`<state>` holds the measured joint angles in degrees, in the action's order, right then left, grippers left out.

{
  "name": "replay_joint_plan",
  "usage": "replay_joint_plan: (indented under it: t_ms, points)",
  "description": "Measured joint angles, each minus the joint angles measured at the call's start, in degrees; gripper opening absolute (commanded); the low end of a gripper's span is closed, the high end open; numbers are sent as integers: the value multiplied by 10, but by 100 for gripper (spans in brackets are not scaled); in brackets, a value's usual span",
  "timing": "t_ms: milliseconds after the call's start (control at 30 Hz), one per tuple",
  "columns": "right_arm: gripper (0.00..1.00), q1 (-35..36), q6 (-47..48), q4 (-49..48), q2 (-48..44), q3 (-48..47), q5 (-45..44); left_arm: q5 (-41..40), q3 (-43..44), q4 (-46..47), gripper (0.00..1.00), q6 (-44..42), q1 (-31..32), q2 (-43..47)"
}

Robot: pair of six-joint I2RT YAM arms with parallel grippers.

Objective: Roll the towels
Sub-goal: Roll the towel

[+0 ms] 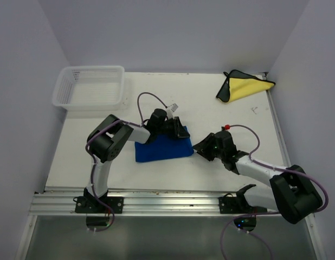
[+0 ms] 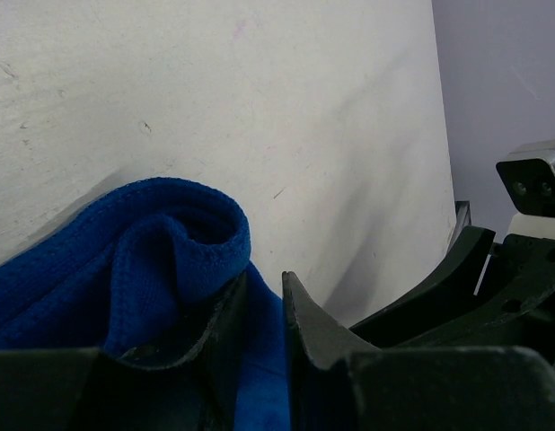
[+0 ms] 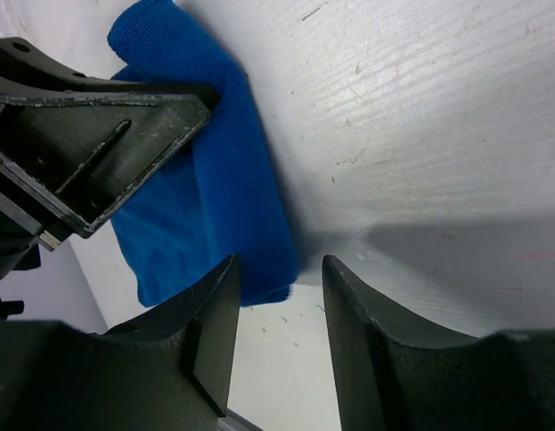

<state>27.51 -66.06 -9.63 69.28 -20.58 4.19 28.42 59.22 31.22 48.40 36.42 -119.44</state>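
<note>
The blue towel [image 1: 162,149] lies in the middle of the surface [image 1: 211,108], its far edge curled over. The left gripper [image 2: 264,280] pinches that curl. The right gripper [image 3: 282,265] is spread at the towel's right end, gripping nothing. The yellow towel [image 1: 249,88] lies in the far right corner.

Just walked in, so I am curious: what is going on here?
The left claw pinches the curled far edge of the plain royal blue cloth towel, seemingly mid-roll. The right claw stands open at the towel's right end. The bright yellow towel with dark edging lies apart at the far right, not yet rolled.
</note>
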Motion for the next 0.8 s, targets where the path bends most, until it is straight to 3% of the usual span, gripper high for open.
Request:
replay_joint_plan:
  t_ms: [367, 800]
  points:
    - [41, -8, -23, 10, -12, 13, -17, -1, 0, -2, 27, 0, 0, 1]
    - [42, -9, -7, -42, 61, 3, 27, -2, 0, -5, 27, -2, 0, 2]
